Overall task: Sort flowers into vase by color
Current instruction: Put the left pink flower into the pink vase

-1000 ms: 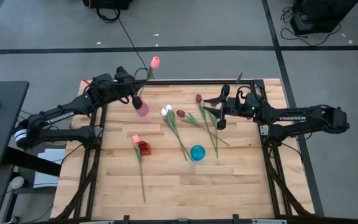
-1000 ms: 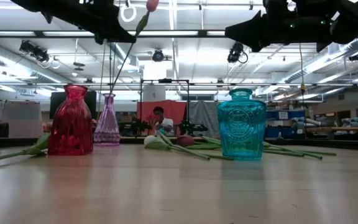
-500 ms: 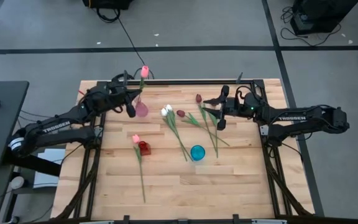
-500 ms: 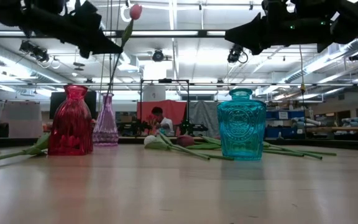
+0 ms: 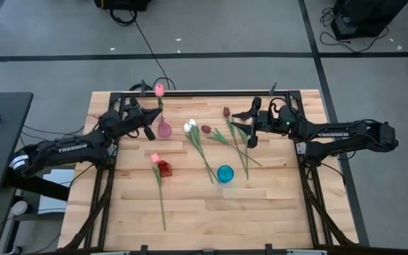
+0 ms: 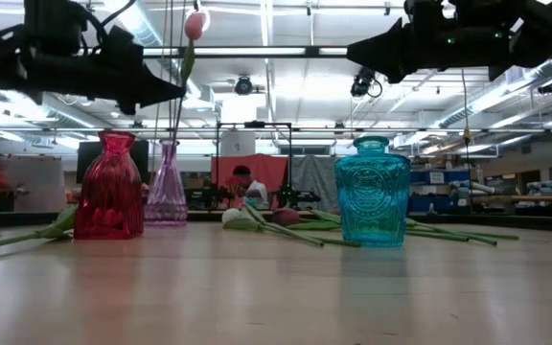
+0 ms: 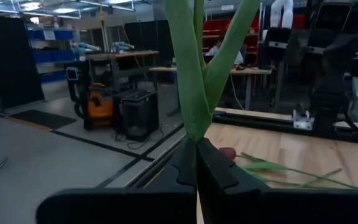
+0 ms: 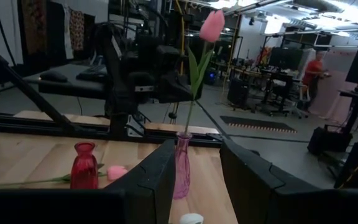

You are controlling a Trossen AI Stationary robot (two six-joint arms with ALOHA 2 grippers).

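A pink tulip (image 5: 159,89) stands nearly upright, its head (image 6: 195,24) high and its thin stem running down into the neck of the lilac glass vase (image 5: 164,129) at the table's far left. My left gripper (image 5: 150,126) is shut on that stem above the vase. My right gripper (image 5: 251,129) hovers open and holding nothing over the maroon tulips (image 5: 227,111) at the far right. Two white tulips (image 5: 190,126) and another maroon tulip (image 5: 206,129) lie flat mid-table. A second pink tulip (image 5: 154,157) lies beside the red vase (image 5: 163,168). My left gripper pinches the tulip's stem between its two fingers, just below where the green leaves fork (image 7: 196,132). The fingers lie level, coming from the table's left side, across the stem. The tulip stands upright with its lower stem end inside the vase's mouth (image 8: 183,134).
A teal vase (image 5: 224,173) stands mid-table, near the ends of the lying stems. The near half of the wooden table (image 5: 211,212) holds only the long stem of the lying pink tulip. A dark frame rail runs along the table's far edge (image 5: 211,92). People show in the room behind.
My left gripper has come down and drawn back toward the table's left edge, still shut on the pink tulip. The tulip has sunk deeper into the lilac vase and gone from slanted to nearly upright.
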